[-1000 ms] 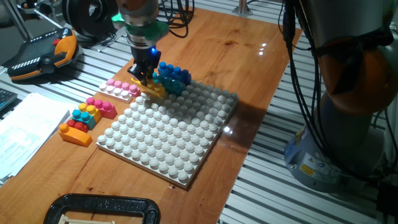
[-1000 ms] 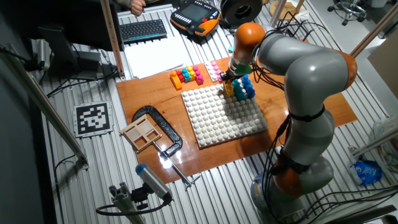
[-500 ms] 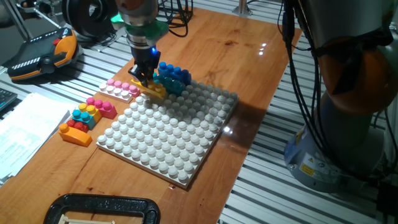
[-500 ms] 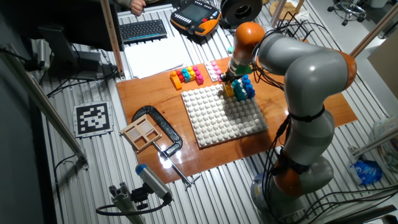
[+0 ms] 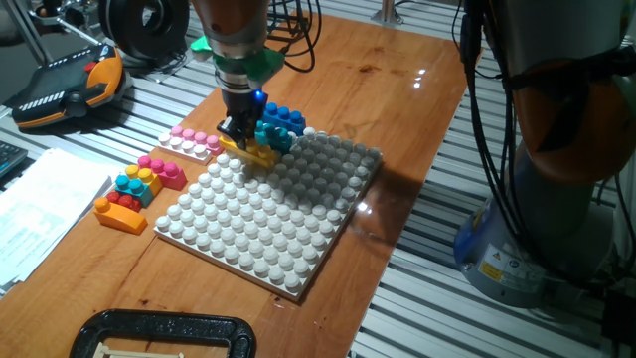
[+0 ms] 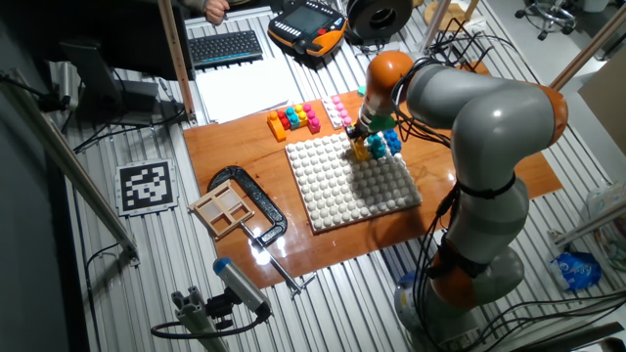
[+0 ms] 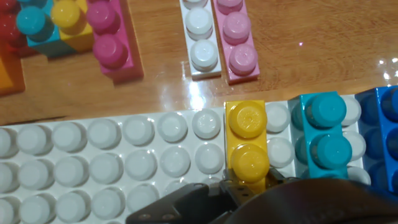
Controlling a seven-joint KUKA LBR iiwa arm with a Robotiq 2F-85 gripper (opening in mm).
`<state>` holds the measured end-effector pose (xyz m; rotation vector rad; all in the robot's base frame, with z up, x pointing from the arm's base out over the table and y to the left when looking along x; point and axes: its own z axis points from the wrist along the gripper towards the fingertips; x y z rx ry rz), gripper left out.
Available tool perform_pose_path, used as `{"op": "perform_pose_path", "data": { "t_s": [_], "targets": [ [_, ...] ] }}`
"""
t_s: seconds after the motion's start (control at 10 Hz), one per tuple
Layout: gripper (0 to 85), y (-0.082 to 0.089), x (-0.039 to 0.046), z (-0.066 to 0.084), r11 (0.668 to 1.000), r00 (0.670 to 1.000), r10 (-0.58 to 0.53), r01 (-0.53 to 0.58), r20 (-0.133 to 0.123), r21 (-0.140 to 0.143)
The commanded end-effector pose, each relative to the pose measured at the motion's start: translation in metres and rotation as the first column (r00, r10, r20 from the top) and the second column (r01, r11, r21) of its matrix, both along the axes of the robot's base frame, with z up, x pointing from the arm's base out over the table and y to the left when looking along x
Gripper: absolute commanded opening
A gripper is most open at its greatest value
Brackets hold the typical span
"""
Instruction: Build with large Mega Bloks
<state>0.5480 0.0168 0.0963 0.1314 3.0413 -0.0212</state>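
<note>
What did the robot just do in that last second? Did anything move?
The pincer moved a little inward from the white baseplate's far edge, carrying the yellow brick it grips. The other bricks and the baseplate stayed put.

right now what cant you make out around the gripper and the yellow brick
- Gripper: in the hand view it is partly cut off by the bottom edge, but the fingertips show at the yellow brick's sides.
- Yellow brick: its near end is hidden under the fingers in the hand view.
- Dark blue brick: cut off by the right edge of the hand view.
- Cyan brick: too small in the other fixed view to count studs.
</note>
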Motion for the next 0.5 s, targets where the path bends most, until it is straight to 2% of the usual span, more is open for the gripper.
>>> {"op": "perform_pose_path", "data": {
  "t_s": [0.0,0.4],
  "targets": [
    [0.0,0.0002,-0.0004,-0.0013,1.000,1.000,0.002,-0.002,0.003,0.000],
    [0.0,0.0002,-0.0015,-0.0103,1.000,1.000,0.010,-0.010,0.011,0.010]
  ]
}}
